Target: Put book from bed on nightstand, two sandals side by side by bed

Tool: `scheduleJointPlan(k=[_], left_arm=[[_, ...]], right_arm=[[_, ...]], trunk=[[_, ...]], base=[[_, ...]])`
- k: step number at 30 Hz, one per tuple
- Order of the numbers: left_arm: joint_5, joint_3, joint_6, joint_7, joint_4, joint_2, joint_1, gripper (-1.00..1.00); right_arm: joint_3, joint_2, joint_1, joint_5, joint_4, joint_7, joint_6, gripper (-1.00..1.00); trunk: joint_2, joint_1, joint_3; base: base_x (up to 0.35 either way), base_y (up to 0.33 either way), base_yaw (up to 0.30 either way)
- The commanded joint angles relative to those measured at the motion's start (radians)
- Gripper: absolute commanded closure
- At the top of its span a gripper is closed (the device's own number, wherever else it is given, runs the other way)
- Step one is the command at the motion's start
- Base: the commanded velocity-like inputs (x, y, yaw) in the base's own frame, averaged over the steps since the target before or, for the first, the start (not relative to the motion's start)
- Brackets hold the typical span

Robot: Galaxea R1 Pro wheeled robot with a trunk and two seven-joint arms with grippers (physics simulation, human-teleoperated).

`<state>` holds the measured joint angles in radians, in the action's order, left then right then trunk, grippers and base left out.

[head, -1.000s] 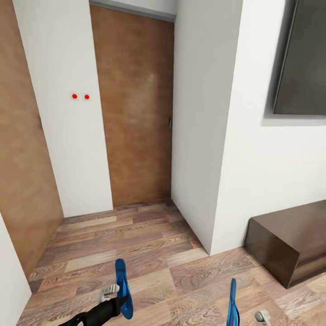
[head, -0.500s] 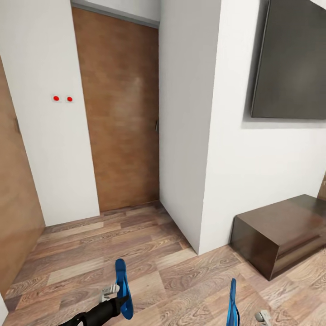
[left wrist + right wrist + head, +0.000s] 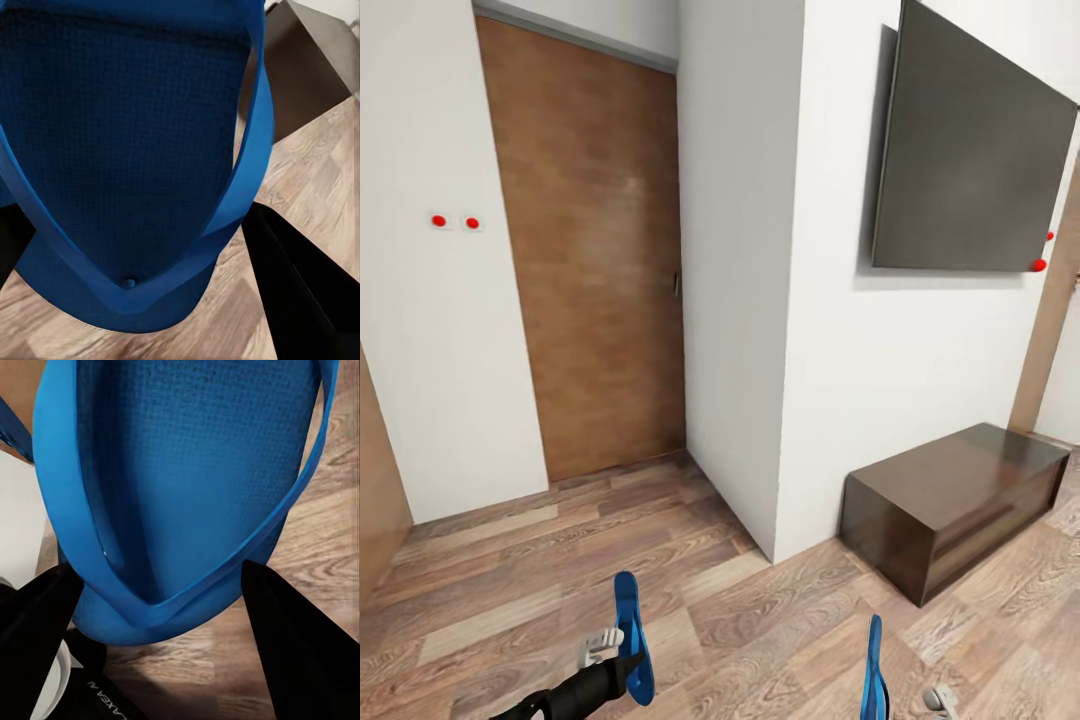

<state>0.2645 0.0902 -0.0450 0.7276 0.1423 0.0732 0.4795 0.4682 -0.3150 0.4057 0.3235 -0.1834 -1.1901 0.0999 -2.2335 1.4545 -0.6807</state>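
Observation:
Each hand holds one bright blue sandal on edge over the wood-plank floor (image 3: 560, 560). My left gripper (image 3: 615, 655) is shut on the left sandal (image 3: 627, 625), whose sole and thin strap (image 3: 251, 142) show close up in the left wrist view. At the lower right of the head view, my right gripper (image 3: 908, 702) is shut on the other sandal (image 3: 874, 665); the right wrist view shows its sole (image 3: 187, 472) between the dark fingers (image 3: 300, 645). The bed, the book and the nightstands are out of view.
A light-brown wooden door (image 3: 595, 270) stands ahead on the left in a recess. A white wall corner (image 3: 760, 300) juts out ahead. On the wall to its right hangs a dark screen (image 3: 970, 170) above a low dark-brown cabinet (image 3: 950, 495). Open floor lies ahead.
The camera has turned right: door and wall corner slid left in the picture, the screen and cabinet came further into view. Both grippers still hold their sandals as before.

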Motion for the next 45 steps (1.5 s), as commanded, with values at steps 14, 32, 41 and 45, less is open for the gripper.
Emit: scheduleJointPlan(k=[14, 32, 41, 45], left_arm=[[-0.008, 0.008, -0.004, 0.006, -0.001, -0.001, 0.001, 1.00], [-0.008, 0.008, -0.004, 0.007, -0.001, 0.000, 0.001, 1.00], [-0.008, 0.008, -0.005, 0.006, -0.001, 0.000, 0.001, 1.00], [-0.008, 0.008, -0.005, 0.006, -0.001, 0.000, 0.001, 1.00]], right_arm=[[0.009, 0.000, 0.001, 0.006, -0.001, -0.006, 0.011, 1.00], [0.009, 0.000, 0.001, 0.006, -0.001, -0.005, 0.011, 1.00], [0.009, 0.000, 0.001, 0.006, -0.001, -0.005, 0.011, 1.00], [0.009, 0.000, 0.001, 0.006, -0.001, -0.005, 0.011, 1.00]], trunk=[[0.000, 0.000, 0.017], [0.000, 0.000, 0.041], [0.000, 0.000, 0.053], [0.000, 0.000, 0.058]], base=[[0.000, 0.000, -0.201], [0.000, 0.000, -0.201], [0.000, 0.000, -0.200], [0.000, 0.000, -0.200]])
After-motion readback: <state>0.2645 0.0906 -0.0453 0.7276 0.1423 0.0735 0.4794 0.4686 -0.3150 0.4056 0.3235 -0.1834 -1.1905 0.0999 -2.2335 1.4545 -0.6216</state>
